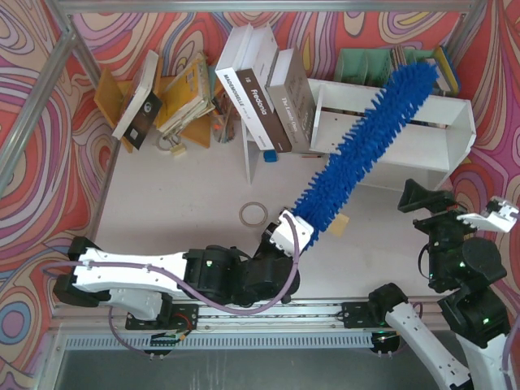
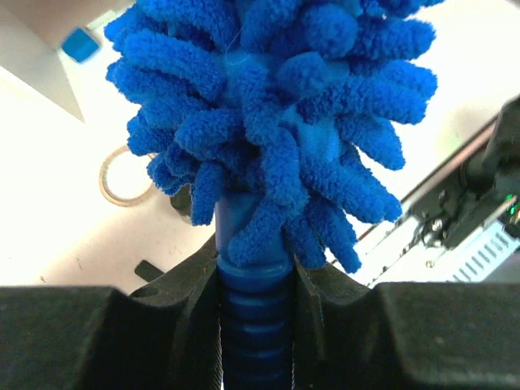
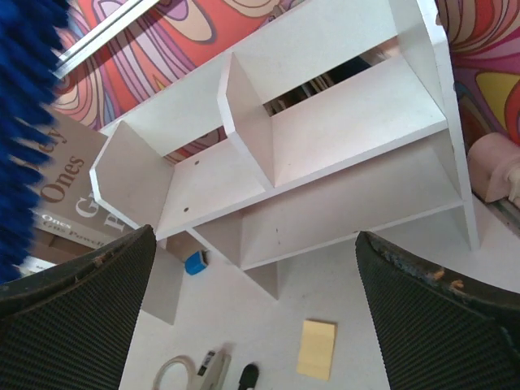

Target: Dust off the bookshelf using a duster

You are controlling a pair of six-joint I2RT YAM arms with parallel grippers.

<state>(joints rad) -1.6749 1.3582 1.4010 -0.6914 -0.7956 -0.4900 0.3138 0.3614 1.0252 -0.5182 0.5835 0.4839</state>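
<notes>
The bright blue fluffy duster [image 1: 366, 150] slants up and to the right from the table's middle. Its tip crosses over the top board of the white bookshelf [image 1: 443, 138] at the back right. My left gripper [image 1: 288, 233] is shut on the duster's ribbed blue handle [image 2: 256, 317], just under the fluffy head [image 2: 268, 106]. My right gripper [image 1: 453, 207] hangs open at the right, in front of the bookshelf [image 3: 341, 138], with nothing between its fingers [image 3: 422, 317]. The right wrist view looks into the shelf's open compartments.
Thick books [image 1: 268, 97] lean against the bookshelf's left end. A tape ring [image 1: 253, 214] and a yellow sticky pad [image 3: 317, 349] lie on the table. A green file organizer [image 1: 366, 63] stands behind the shelf. A tan rack of books [image 1: 175, 89] is at the back left.
</notes>
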